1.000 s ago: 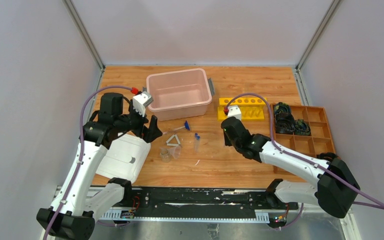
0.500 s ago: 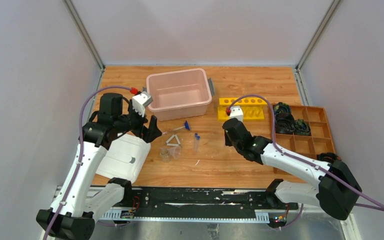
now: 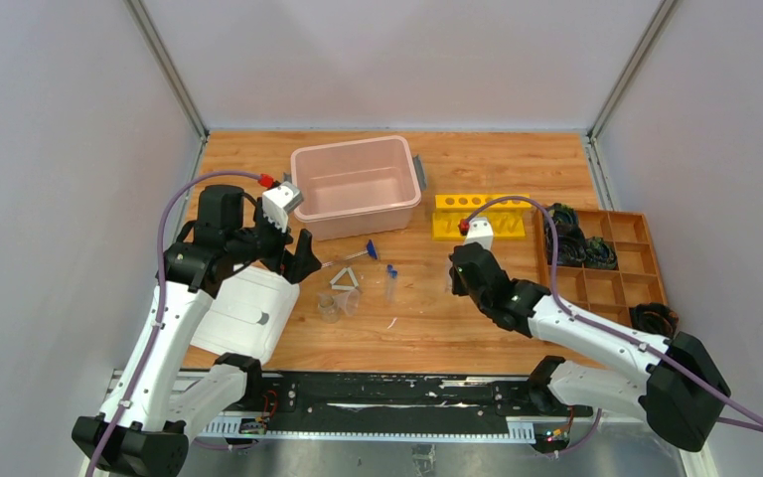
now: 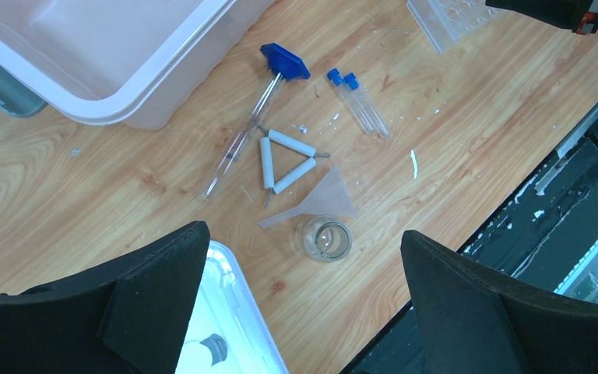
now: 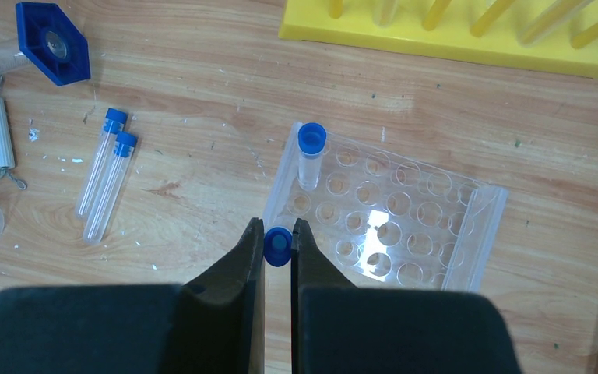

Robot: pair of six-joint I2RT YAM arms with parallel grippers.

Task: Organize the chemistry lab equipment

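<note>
One blue-capped tube stands in the clear rack, mid-table. Right gripper is clenched on a second tube, cap between the fingers, just over a rack corner. Two loose tubes lie beside it toward the left edge. Triangle, rod and cup are unsorted. Left gripper is spread wide and empty.

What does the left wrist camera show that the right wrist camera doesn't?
Left wrist only: the pink bin and the white lid. Right wrist only: the yellow rack, a blue-capped tube pinched in the right gripper, and another tube standing in the clear rack. Both: the two loose tubes, the white triangle and the blue-tipped rod.
</note>
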